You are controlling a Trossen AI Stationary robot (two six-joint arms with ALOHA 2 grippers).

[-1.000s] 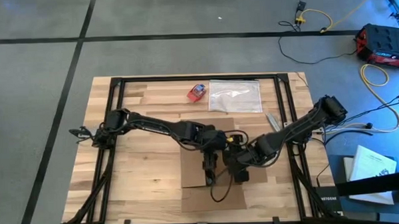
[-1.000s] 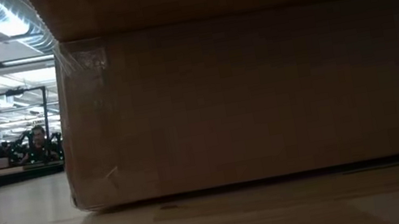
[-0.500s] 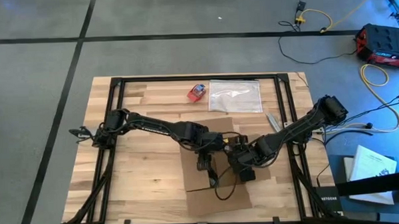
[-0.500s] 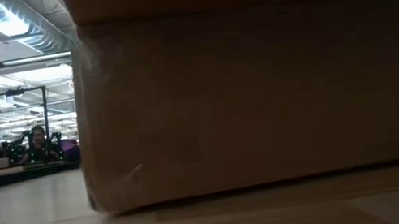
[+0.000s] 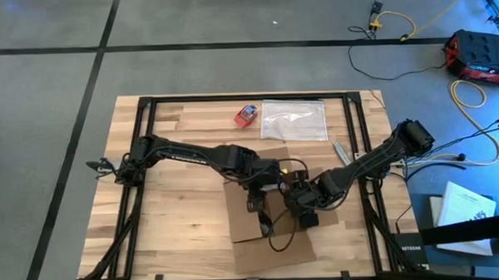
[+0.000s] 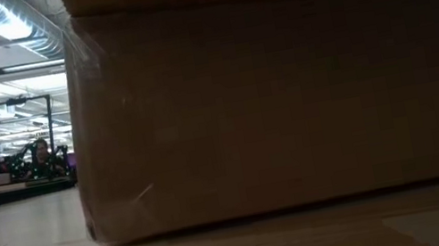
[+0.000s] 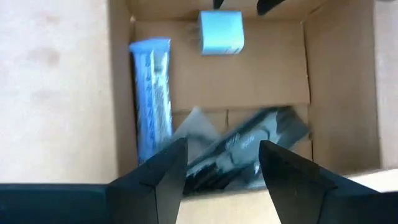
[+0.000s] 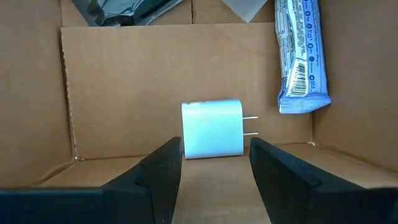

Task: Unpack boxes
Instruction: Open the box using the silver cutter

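**Both grippers poised over the open cardboard box**

The brown cardboard box (image 5: 265, 227) sits on the wooden table (image 5: 178, 234), its flaps folded outward. It is the landmark for everything else here. In the low view its side wall (image 6: 288, 102) fills most of the frame, with a strip of clear tape along its corner edge.

The left gripper (image 7: 221, 171) hangs above the box with its two dark fingers (image 7: 165, 177) spread apart and nothing between them. Below it, inside the box, lie a blue snack bar wrapper (image 7: 152, 93) along one wall, a dark plastic-wrapped item (image 7: 245, 146) near one end, and a pale blue wall charger (image 7: 221, 32) near the opposite end.

The right gripper (image 8: 214, 165) reaches into the box from the other end, fingers (image 8: 165, 171) parted and empty. The wall charger (image 8: 212, 129), with its two metal prongs pointing sideways, lies on the box floor just beyond the fingertips, in line with the gap between them; whether they touch it cannot be told. The snack bar (image 8: 301, 56) rests against the box wall beside the charger.

In the high view both arms meet over the box's middle, the left gripper (image 5: 258, 204) beside the right gripper (image 5: 306, 211). Beyond the box, toward the table's far edge, lie a clear plastic bag (image 5: 294, 120) and, just beside it, a small red-and-blue object (image 5: 246, 115).
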